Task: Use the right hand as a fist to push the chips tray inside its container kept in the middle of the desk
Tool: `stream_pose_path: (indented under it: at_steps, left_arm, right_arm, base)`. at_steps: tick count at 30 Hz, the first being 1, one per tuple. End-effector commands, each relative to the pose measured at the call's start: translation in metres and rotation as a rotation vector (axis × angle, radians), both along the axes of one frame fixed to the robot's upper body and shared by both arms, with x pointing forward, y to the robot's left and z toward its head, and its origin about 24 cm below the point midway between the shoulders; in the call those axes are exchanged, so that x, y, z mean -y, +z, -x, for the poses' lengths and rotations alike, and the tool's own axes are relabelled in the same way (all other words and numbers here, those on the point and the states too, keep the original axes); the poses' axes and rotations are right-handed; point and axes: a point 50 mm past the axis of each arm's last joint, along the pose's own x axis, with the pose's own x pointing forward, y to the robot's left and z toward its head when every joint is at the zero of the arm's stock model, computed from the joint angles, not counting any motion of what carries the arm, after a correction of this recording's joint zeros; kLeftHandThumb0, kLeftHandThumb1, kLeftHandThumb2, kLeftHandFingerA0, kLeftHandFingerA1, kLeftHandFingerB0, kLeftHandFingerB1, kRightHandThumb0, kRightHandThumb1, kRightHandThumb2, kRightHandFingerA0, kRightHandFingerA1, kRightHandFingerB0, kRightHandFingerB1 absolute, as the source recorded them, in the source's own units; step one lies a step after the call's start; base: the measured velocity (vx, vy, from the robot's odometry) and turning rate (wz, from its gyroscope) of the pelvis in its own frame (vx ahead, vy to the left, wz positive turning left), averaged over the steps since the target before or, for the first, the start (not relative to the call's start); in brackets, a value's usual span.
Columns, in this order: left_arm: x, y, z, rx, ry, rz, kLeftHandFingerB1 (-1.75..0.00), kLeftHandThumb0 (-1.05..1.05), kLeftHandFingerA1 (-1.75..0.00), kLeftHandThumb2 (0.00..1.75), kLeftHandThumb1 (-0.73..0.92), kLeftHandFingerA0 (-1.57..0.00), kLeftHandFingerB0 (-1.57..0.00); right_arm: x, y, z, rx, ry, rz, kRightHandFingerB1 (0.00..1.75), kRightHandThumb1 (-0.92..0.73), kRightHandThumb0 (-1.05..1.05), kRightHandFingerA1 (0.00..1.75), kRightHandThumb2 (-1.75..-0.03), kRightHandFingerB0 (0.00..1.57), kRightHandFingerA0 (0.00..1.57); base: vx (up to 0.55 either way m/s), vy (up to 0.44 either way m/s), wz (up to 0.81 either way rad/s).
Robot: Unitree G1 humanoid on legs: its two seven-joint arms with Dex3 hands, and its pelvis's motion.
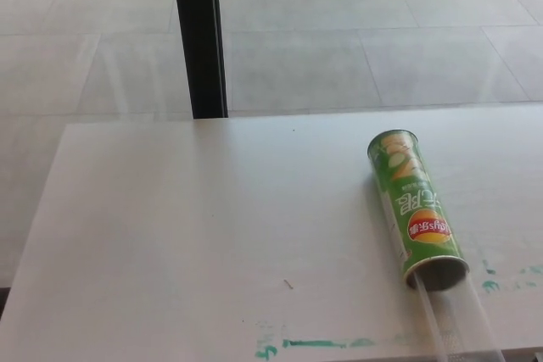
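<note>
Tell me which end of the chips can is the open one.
The near end of the green chips can, at the desk's front edge: its mouth is open, with the clear tray sticking out. The far end is closed.

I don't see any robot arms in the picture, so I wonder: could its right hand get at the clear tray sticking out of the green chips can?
Probably yes. The clear tray juts from the green chips can towards the desk's near edge on the robot's right, and nothing lies around it. No hand is in view, though, so its actual reach can't be judged.

Lay's logo (upside down) on canister [415, 214]
</note>
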Motion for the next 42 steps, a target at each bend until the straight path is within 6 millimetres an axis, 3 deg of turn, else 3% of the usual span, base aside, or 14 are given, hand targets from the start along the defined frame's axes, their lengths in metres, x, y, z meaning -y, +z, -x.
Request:
stream_pose_path:
  at_steps: [1, 4, 6, 7, 9, 15, 21, 24, 25, 27, 30, 40, 41, 42]
  left_arm:
    - [-0.007, 0.008, -0.003, 0.004, -0.023, -0.015, -0.88, -1.05, -1.07, 1.37, 0.71, -0.50, -0.30]
    - [-0.008, 0.008, -0.003, 0.012, -0.018, -0.018, -1.01, -1.05, -1.27, 1.04, 0.91, -0.49, -0.28]
    - [-0.008, 0.009, -0.003, 0.022, -0.019, -0.008, -1.10, -1.05, -1.37, 1.09, 0.89, -0.43, -0.23]
    - [-0.008, 0.009, -0.003, 0.026, -0.002, -0.012, -0.71, -0.74, -1.07, 1.45, 0.68, -0.56, 0.00]
    - [-0.009, 0.010, -0.002, 0.025, 0.002, -0.016, -1.09, -1.05, -1.38, 1.05, 0.89, -0.41, -0.20]
    - [-0.009, 0.010, -0.002, 0.007, -0.012, -0.018, -0.88, -1.05, -1.08, 1.36, 0.70, -0.53, -0.31]
    - [-0.009, 0.011, -0.001, 0.024, -0.012, -0.017, -1.03, -1.05, -1.29, 1.00, 0.91, -0.51, -0.29]
    - [-0.010, 0.011, -0.002, 0.022, -0.006, -0.017, -1.09, -1.05, -1.36, 1.09, 0.89, -0.41, -0.24]
    - [-0.009, 0.011, -0.002, 0.019, -0.018, -0.028, -0.72, -0.75, -1.05, 1.45, 0.67, -0.52, 0.00]
    - [-0.009, 0.010, -0.002, 0.022, -0.018, -0.028, -1.12, -1.05, -1.38, 1.08, 0.87, -0.43, -0.24]
    - [-0.009, 0.010, -0.002, 0.032, 0.004, -0.022, -1.02, -1.05, -1.28, 1.03, 0.90, -0.50, -0.27]
    - [-0.011, 0.012, -0.003, 0.019, -0.010, -0.031, -0.72, -0.77, -1.07, 1.45, 0.67, -0.56, 0.00]
    - [-0.011, 0.012, -0.002, 0.018, -0.019, -0.033, -1.11, -1.05, -1.37, 1.08, 0.87, -0.42, -0.25]
    - [-0.011, 0.012, -0.003, 0.020, -0.017, -0.035, -0.72, -0.75, -1.04, 1.45, 0.68, -0.52, 0.00]
  right_arm:
    - [-0.160, 0.060, 0.000, 0.042, 0.897, 0.413, 0.48, -0.88, -0.66, 1.16, -0.67, 0.51, 0.76]
    - [-0.175, 0.053, 0.009, -0.047, 1.005, 0.438, 0.43, -0.87, -0.68, 1.13, -0.66, 0.53, 0.76]
    - [-0.185, 0.037, 0.020, -0.155, 1.138, 0.559, 0.45, -0.88, -0.62, 1.11, -0.66, 0.48, 0.77]
    - [-0.188, 0.033, 0.023, -0.180, 1.162, 0.598, 0.48, -0.87, -0.57, 1.10, -0.66, 0.48, 0.79]
    - [-0.192, 0.027, 0.028, -0.198, 1.198, 0.637, 0.50, -0.87, -0.58, 1.16, -0.66, 0.47, 0.81]
    - [-0.198, 0.017, 0.039, -0.307, 1.289, 0.706, 0.48, -0.86, -0.69, 1.12, -0.66, 0.50, 0.85]
    - [-0.205, 0.004, 0.054, -0.415, 1.348, 0.857, 0.48, -0.83, -0.64, 1.10, -0.65, 0.54, 0.86]
    - [-0.208, 0.000, 0.059, -0.453, 1.375, 0.889, 0.48, -0.85, -0.64, 1.09, -0.65, 0.54, 0.85]
    - [-0.210, -0.003, 0.061, -0.461, 1.397, 0.904, 0.49, -0.84, -0.63, 1.05, -0.65, 0.53, 0.88]
    - [-0.211, -0.004, 0.063, -0.465, 1.407, 0.911, 0.49, -0.84, -0.63, 1.03, -0.65, 0.53, 0.89]
    - [-0.215, -0.009, 0.066, -0.463, 1.422, 0.932, 0.50, -0.84, -0.64, 1.03, -0.65, 0.55, 0.89]
    - [-0.223, -0.019, 0.070, -0.499, 1.517, 1.184, 0.52, -0.79, -0.62, 1.17, -0.64, 0.54, 0.84]
    - [-0.222, -0.018, 0.069, -0.506, 1.515, 1.210, 0.52, -0.80, -0.62, 1.14, -0.64, 0.54, 0.85]
    - [-0.221, -0.017, 0.067, -0.500, 1.508, 1.227, 0.52, -0.79, -0.61, 1.19, -0.64, 0.54, 0.85]
  base:
    - [0.00, 0.000, 0.00]
    - [0.00, 0.000, 0.00]
    - [0.00, 0.000, 0.00]
    - [0.00, 0.000, 0.00]
    - [0.00, 0.000, 0.00]
    - [0.00, 0.000, 0.00]
    - [0.00, 0.000, 0.00]
    - [0.00, 0.000, 0.00]
    - [0.00, 0.000, 0.00]
    - [0.00, 0.000, 0.00]
    - [0.00, 0.000, 0.00]
    - [0.00, 0.000, 0.00]
    - [0.00, 0.000, 0.00]
    - [0.00, 0.000, 0.00]
